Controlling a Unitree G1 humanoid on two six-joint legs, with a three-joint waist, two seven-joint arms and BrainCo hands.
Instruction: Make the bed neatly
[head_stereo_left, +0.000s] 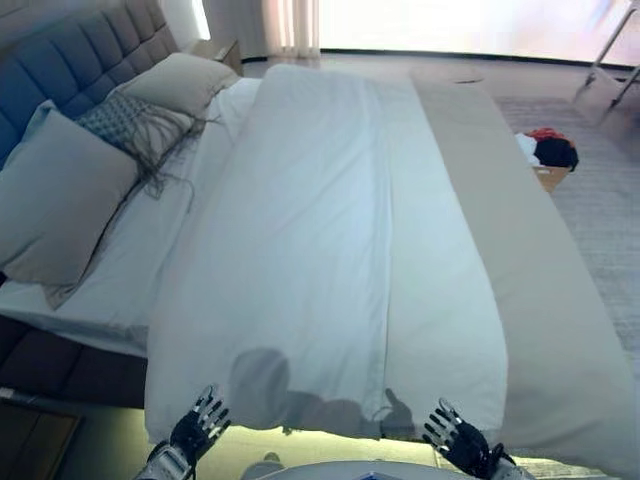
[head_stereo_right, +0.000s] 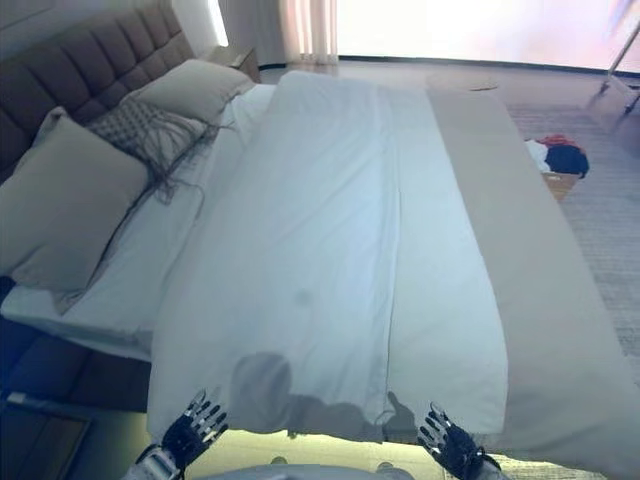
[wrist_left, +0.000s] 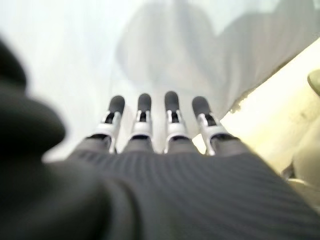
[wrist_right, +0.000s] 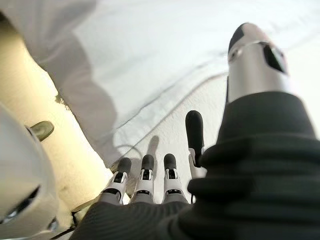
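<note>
A white duvet (head_stereo_left: 320, 230) lies folded lengthwise down the middle of the bed, its near edge hanging over the bed's side in front of me. A beige bed runner (head_stereo_left: 540, 260) lies along the foot end at the right. Pillows (head_stereo_left: 60, 195) lean against the grey headboard at the left. My left hand (head_stereo_left: 197, 425) is open with straight fingers just below the duvet's near left corner; its wrist view shows the fingers (wrist_left: 144, 117) against the white cloth. My right hand (head_stereo_left: 455, 437) is open at the duvet's near right corner, holding nothing (wrist_right: 150, 175).
A grey fringed cushion (head_stereo_left: 135, 125) and a second beige pillow (head_stereo_left: 185, 80) lie at the head end. A box with red, black and white cloth (head_stereo_left: 548, 152) stands on the carpet beyond the bed's foot. A nightstand (head_stereo_left: 220, 50) stands by the headboard.
</note>
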